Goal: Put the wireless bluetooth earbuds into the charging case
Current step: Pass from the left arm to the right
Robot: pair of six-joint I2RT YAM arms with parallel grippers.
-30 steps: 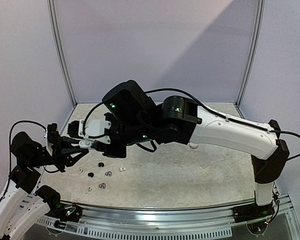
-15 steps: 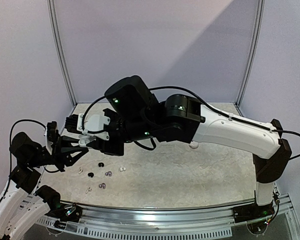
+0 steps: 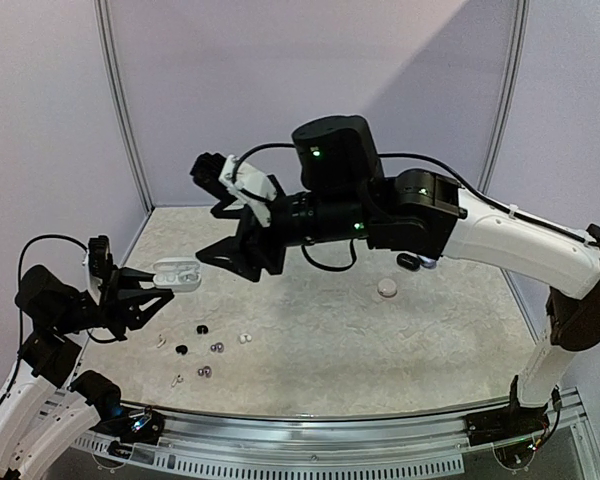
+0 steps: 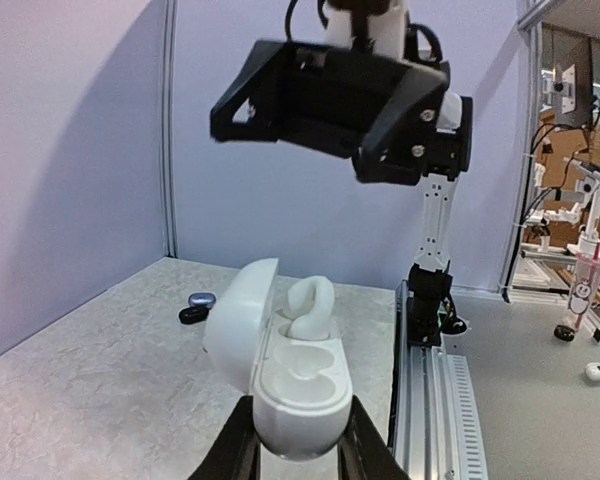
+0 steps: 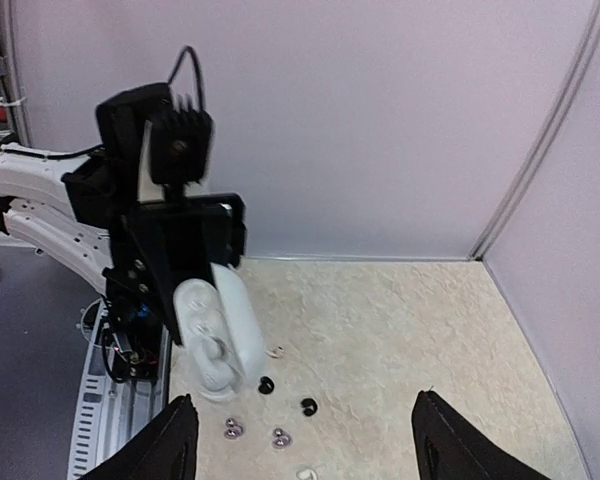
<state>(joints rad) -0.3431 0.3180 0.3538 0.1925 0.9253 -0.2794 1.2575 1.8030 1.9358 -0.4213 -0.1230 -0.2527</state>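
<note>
2 arms reach out over the table. Our left gripper is squeezed tight on the bottom of the white charging case, with 1 finger on each side. The case is up in the air over the left side of the table. Its lid is swung open. 1 white bud sits in the far cup of the case and sticks up out of it.

Our right gripper is high above the table, up and to the right of the case, and does not touch it. Its 2 fingers are spread wide apart.

The other earbuds lie loose on the table, low down in front of the left arm and well under the case. We see 2 black buds, 2 grey buds and a few white buds, all close together but not touching.

Far over on the right side of the table lies a small round white thing. A small dark thing lies near it, a bit further back.
</note>
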